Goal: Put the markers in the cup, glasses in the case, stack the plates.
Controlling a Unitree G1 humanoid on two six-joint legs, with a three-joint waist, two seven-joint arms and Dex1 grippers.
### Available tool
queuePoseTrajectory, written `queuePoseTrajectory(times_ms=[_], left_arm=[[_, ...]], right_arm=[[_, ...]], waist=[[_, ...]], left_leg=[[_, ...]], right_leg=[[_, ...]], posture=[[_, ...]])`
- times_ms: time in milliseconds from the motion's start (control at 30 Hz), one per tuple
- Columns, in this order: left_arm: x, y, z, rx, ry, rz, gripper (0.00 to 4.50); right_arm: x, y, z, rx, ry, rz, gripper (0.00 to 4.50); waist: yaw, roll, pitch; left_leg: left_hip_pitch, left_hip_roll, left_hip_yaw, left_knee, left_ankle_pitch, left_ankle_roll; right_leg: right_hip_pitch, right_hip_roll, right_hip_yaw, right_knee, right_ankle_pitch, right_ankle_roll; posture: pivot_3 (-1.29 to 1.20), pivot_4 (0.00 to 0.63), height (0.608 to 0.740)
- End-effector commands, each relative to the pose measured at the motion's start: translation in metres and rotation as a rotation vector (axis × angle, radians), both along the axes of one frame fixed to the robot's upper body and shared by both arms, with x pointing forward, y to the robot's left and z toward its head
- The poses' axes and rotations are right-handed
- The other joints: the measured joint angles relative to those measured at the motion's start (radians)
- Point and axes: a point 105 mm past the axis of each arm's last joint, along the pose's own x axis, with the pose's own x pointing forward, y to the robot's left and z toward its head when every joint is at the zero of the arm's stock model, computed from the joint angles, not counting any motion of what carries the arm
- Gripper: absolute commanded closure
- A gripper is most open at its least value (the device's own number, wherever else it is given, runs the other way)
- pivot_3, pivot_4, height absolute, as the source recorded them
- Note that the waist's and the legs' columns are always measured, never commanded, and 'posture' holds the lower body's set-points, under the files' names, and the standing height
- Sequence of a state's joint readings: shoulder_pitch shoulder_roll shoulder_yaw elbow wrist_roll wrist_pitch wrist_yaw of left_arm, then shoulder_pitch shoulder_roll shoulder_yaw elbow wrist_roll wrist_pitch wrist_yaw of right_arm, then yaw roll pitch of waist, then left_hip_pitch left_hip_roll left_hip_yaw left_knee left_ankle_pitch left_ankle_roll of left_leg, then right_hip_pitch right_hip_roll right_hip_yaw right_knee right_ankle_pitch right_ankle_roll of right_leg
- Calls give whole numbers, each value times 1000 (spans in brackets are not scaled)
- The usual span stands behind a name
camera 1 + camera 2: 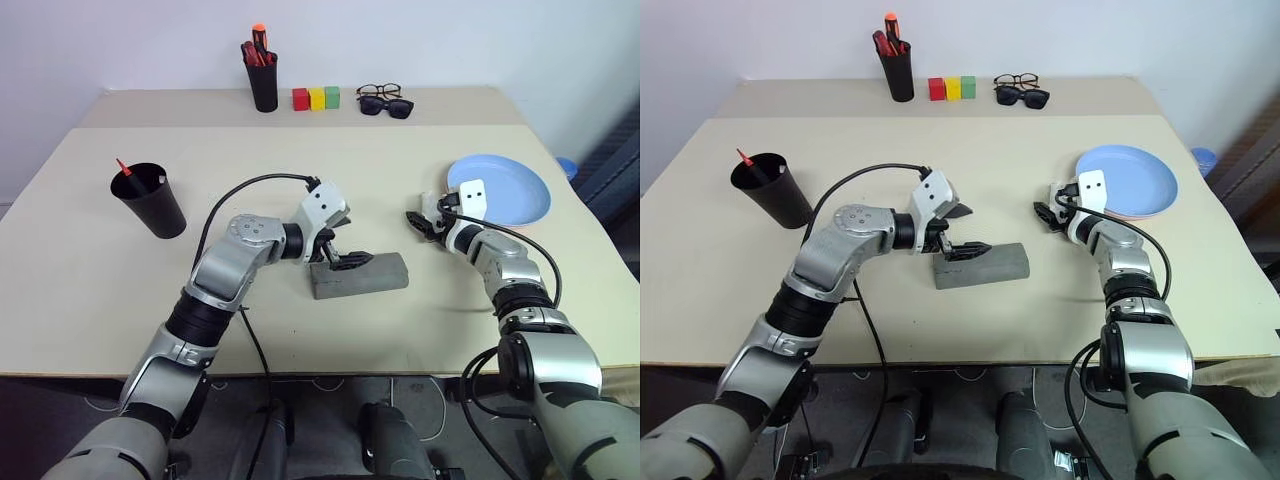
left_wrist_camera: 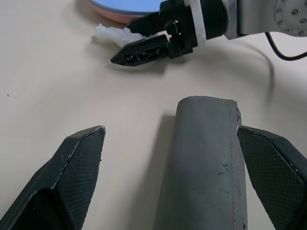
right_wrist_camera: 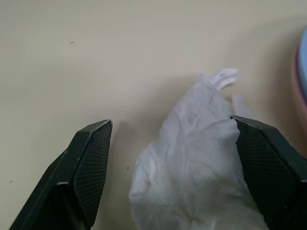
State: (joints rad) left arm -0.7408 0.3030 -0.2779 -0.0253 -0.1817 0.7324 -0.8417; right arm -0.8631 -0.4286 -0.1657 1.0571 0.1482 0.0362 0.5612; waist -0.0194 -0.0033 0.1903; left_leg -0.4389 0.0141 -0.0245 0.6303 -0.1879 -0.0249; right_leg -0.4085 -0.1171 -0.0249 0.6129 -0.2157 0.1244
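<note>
The black cup (image 1: 150, 203) stands at the table's left with a red marker (image 1: 122, 166) poking out of it. The grey case (image 1: 362, 275) lies shut in the middle. My left gripper (image 1: 343, 260) is open at the case's left end, and in the left wrist view the case (image 2: 207, 163) lies between its spread fingers (image 2: 79, 158). The light blue plate (image 1: 505, 190) rests on the pink plate (image 2: 120, 14) at the right. My right gripper (image 1: 420, 225) is open just left of the plates, its fingers around a crumpled white tissue (image 3: 192, 163). The glasses are in view.
Along the back edge stand a black pen holder (image 1: 263, 78) with red and orange pens, three coloured blocks (image 1: 316, 98), dark-framed spectacles (image 1: 379, 91) and black sunglasses (image 1: 388, 106). Bare tabletop lies between the cup and the case.
</note>
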Motion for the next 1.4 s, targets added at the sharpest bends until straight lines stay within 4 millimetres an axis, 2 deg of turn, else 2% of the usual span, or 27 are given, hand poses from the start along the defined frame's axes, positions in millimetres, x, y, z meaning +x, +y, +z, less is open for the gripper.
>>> queuePoseTrajectory(times_ms=[33, 100, 167, 333, 400, 533, 633, 700, 733, 833, 900, 1000, 1133, 1267, 1400], left_arm=[[-3, 5, 10, -23, -35, 14, 0], [-4, 6, 10, -22, -35, 18, 0], [-5, 6, 9, -21, -34, 22, 0], [-5, 7, 7, -20, -29, 28, 0], [-6, 6, 6, -22, -24, 24, 0], [-8, 3, 4, -31, -15, 15, 0], [-10, 0, 4, -42, -6, 7, 0], [-10, 0, 3, -46, -4, 6, 0], [-10, -1, 3, -47, -4, 6, 0], [-8, -1, 5, -62, -11, 21, 0], [-7, 0, 5, -70, -16, 34, 0], [-1, 2, 13, -125, -21, 72, 0], [9, 9, 23, -189, -109, 163, 0], [12, 16, 22, -229, -109, 219, 0], [12, 34, 19, -257, -194, 290, 0]], right_arm=[[1, -5, -4, -54, -6, -47, 573], [1, -7, -8, -55, 3, -70, 1096], [1, -7, -9, -39, 4, -73, 1894], [1, -6, -5, -27, -21, -72, 4471], [2, -2, 7, 3, -69, -47, 4471], [1, -1, 49, 118, -210, -2, 4471], [3, -21, 81, 116, -300, -66, 4471], [4, -38, 95, 114, -329, -123, 4471], [4, -43, 99, 114, -333, -139, 4471], [4, -74, 107, 60, -318, -254, 3462], [3, -87, 109, 12, -310, -303, 2443], [1, -97, 112, -31, -311, -337, 1045], [-2, -98, 120, -41, -361, -311, 1045], [-8, -96, 120, -82, -399, -250, 1045], [-26, -79, 113, -81, -432, -81, 1045]], waist=[[-1, 0, 0], [0, 0, 0], [0, 0, 0], [0, 0, 0], [0, 0, 0], [0, 1, 1], [1, 1, 1], [2, 1, 1], [2, 1, 1], [3, 1, 1], [4, 1, 1], [0, 0, 1], [-4, 1, 1], [0, 1, 1], [7, 0, 1]], left_leg=[[0, 0, 0, 0, 0, 0], [0, 0, 0, 0, 0, 0], [0, 0, 0, 0, 0, 0], [0, 0, 0, 0, 0, 0], [0, 0, 0, 0, 0, 0], [0, 0, 0, 0, 0, 0], [0, 0, 0, 0, 0, 0], [0, 0, 0, 0, 0, 0], [0, 0, 0, 0, 0, 0], [0, 0, 0, 0, 0, 0], [0, 0, 0, 0, 0, 0], [0, 0, 1, 0, 0, 0], [0, 0, 1, -1, 0, 0], [0, 0, 1, -1, 0, 0], [0, 0, 1, -1, 0, 0]], right_leg=[[0, 0, 0, 0, 0, 0], [0, 0, 0, 0, 0, 0], [0, 0, 0, 0, 0, 0], [0, 0, 0, 0, 0, 0], [0, 0, 0, 0, 0, 0], [0, 0, 0, 0, 0, 0], [0, 0, 0, 0, 0, 0], [0, 0, 1, 0, 0, 0], [0, 0, 1, 0, 0, 0], [0, 0, 1, 0, -2, -3], [0, 0, 1, -1, -2, -3], [0, 0, 1, -1, -2, -3], [-1, 0, 2, 0, -2, -3], [-1, 0, 2, 0, 0, 0], [0, 0, 2, -1, 0, 0]], posture=[[0, 150, 740], [0, 150, 740], [0, 150, 740], [0, 150, 740], [0, 150, 740], [0, 150, 740], [0, 150, 740], [0, 150, 740], [0, 150, 740], [0, 150, 740], [0, 150, 740], [0, 150, 740], [0, 150, 740], [0, 150, 740], [0, 150, 740]])
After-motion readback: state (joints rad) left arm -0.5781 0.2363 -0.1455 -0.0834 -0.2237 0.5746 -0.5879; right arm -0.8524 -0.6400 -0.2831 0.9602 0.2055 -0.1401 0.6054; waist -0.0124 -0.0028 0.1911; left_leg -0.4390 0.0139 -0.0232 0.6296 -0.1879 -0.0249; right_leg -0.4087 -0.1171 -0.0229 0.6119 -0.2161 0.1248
